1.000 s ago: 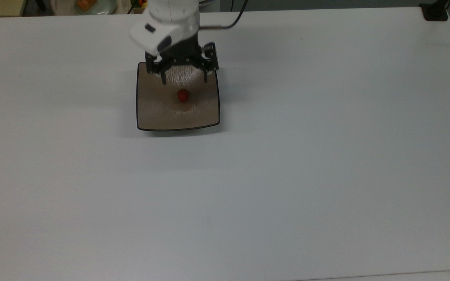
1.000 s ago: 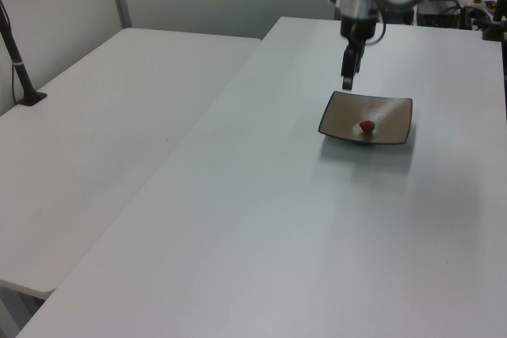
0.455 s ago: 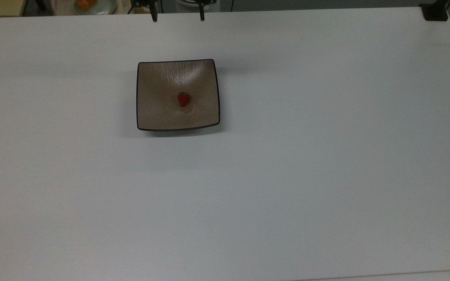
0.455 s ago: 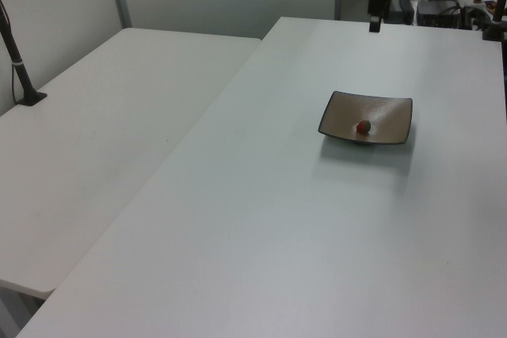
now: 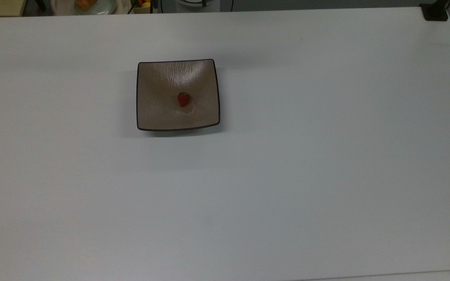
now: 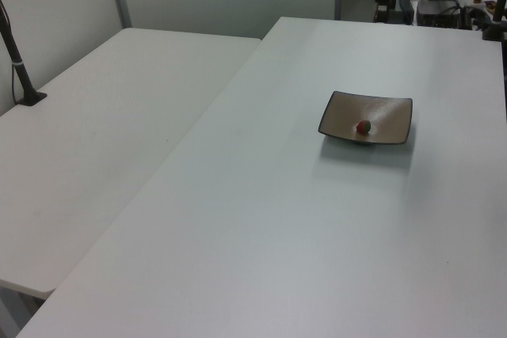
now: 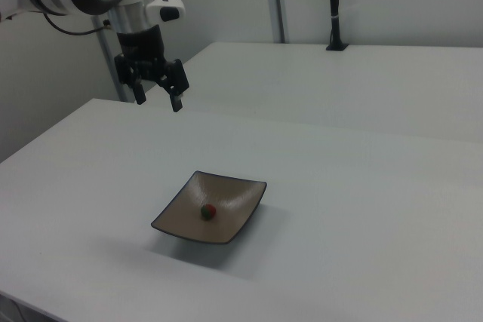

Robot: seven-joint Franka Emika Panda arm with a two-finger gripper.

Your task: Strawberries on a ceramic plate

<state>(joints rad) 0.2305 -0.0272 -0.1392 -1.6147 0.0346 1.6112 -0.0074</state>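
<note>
A small red strawberry [image 5: 183,99] with a green cap lies free near the middle of the square tan-brown ceramic plate [image 5: 158,109], which has a thin black rim. The left view also has the strawberry [image 6: 363,127] on the plate [image 6: 390,112], and so does the right view, with strawberry [image 7: 208,211] on plate [image 7: 181,223]. My gripper [image 7: 157,100] hangs open and empty, high above the table, well behind the plate toward the right view's upper left.
The plate stands on a wide white table [image 5: 287,175]. A second white table [image 6: 103,116] adjoins it, with a black post [image 6: 17,45] clamped at its edge. A black block [image 5: 435,11] sits at the top view's upper right corner. Clutter [image 5: 92,4] lies beyond the far edge.
The gripper has lifted away from just above the plate and drawn back slightly toward the table's far edge. The strawberry stays on the plate, shifted very slightly.
</note>
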